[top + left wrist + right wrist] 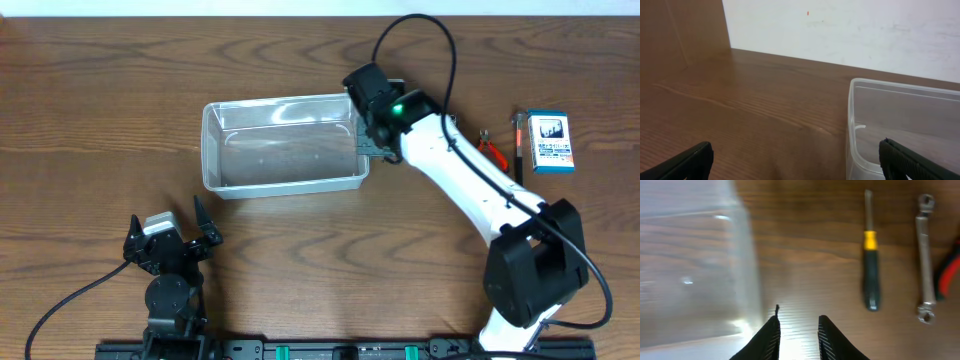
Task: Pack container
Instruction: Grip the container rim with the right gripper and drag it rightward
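Right wrist view: the right gripper (pixel 799 332) rises from the bottom edge with its two dark fingers (pixel 771 337) a narrow gap apart. Bare wood shows between them and they grip nothing. Just left of the left-hand finger stands the end wall of the container (pixel 690 255), a clear tub filling the left part of the frame. Whether the finger touches that wall cannot be told. To the right, on the brown table (pixel 810 240), lie a screwdriver (pixel 870 265) with a black handle and yellow collar, a silvery wrench (pixel 925 260) beside it, and a red-handled tool (pixel 950 275) cut by the right edge.

From overhead, the right gripper (pixel 370 143) sits at the right-hand end of the container (pixel 212 150), which lies lengthwise at upper centre of the frame with nothing in it. Further right are red-handled pliers (pixel 490 148) and a small blue-and-white box (pixel 550 140).

The left gripper (pixel 170 235) is at lower left in the overhead view, close to the tub, its fingers spread wide. In the left wrist view its fingertips (pixel 690 162) show only at the two bottom corners, holding nothing, with a rounded corner of the container (pixel 890 115) at lower right.
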Action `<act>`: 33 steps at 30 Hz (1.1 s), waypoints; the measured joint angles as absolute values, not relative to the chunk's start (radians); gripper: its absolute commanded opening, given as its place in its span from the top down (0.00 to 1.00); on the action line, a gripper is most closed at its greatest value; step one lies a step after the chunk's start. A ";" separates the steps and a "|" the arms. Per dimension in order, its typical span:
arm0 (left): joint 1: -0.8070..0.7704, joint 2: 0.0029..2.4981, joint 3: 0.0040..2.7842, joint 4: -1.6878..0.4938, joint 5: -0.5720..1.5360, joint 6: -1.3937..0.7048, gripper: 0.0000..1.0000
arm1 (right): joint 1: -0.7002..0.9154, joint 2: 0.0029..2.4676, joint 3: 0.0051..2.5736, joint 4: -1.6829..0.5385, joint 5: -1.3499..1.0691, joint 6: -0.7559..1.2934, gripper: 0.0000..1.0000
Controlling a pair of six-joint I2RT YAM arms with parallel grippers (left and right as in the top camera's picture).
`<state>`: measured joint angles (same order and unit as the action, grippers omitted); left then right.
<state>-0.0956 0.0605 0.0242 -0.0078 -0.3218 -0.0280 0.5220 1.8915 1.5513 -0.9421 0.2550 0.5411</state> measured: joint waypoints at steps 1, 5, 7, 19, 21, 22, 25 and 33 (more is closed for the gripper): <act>-0.096 0.060 0.024 -0.008 -0.322 -0.028 0.02 | 0.516 1.892 1.551 -0.945 0.257 0.538 0.75; -0.096 0.060 0.024 -0.008 -0.322 -0.028 0.02 | 0.502 1.892 1.551 -0.952 0.261 0.529 0.76; -0.096 0.060 0.024 -0.007 -0.322 -0.028 0.02 | 0.500 1.892 1.551 -0.948 0.255 0.521 0.72; -0.096 0.060 0.024 -0.007 -0.322 -0.028 0.02 | 0.508 1.892 1.551 -0.823 0.120 0.429 0.49; -0.096 0.060 0.024 -0.007 -0.322 -0.028 0.02 | 0.508 1.892 1.551 -0.813 0.114 0.425 0.48; -0.096 0.060 0.024 -0.007 -0.322 -0.028 0.02 | 0.508 1.892 1.551 -0.810 0.111 0.424 0.48; -0.096 0.060 0.024 -0.008 -0.322 -0.028 0.02 | 0.508 1.899 1.551 -0.800 0.104 0.424 0.49; -0.096 0.060 0.024 -0.008 -0.322 -0.028 0.02 | 0.508 1.998 1.551 -0.788 0.080 0.414 0.64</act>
<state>-0.0956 0.0605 0.0242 -0.0078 -0.3218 -0.0280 0.5083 1.9984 1.5509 -0.7879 0.0795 0.4145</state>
